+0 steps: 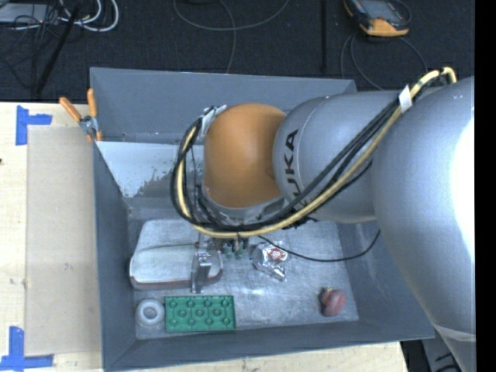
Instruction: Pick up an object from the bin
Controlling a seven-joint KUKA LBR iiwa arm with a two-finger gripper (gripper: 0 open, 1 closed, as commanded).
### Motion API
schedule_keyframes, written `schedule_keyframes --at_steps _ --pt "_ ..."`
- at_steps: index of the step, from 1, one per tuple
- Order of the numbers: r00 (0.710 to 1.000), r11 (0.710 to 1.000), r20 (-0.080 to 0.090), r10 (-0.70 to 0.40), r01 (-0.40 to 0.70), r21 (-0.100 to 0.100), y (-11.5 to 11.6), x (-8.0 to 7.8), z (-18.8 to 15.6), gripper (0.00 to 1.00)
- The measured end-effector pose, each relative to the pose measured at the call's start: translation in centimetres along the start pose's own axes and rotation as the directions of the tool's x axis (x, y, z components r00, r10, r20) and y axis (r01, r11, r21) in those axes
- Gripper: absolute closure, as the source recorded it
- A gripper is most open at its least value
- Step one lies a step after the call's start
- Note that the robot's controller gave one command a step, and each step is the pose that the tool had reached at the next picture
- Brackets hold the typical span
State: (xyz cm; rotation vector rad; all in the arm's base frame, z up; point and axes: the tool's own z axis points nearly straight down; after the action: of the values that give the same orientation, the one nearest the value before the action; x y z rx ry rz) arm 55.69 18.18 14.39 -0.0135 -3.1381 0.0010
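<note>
Here the gripper (pixel 203 273) hangs over the flat whitish slab's (pixel 159 260) end.

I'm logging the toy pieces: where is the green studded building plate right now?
The green studded plate lies flat by the bin's near wall, left of centre, just right of a small grey ring and just below the gripper.

Dark floor (pixel 271 49) (loose cables (pixel 97 10), two orange devices (pixel 377 15)) up top.
</note>
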Motion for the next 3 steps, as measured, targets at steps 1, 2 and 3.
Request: schedule_keyframes --at_steps 1,2,3 --pt "0.987 0.987 0.015 -0.163 0.163 -0.001 -1.0 0.9 5.6 0.00" --pt "0.939 0.941 0.059 -0.338 0.338 0.002 -2.1 5.2 6.4 0.00" --pt "0.897 0.897 0.020 -0.442 0.442 0.000 -8.3 2.6 6.9 0.00"
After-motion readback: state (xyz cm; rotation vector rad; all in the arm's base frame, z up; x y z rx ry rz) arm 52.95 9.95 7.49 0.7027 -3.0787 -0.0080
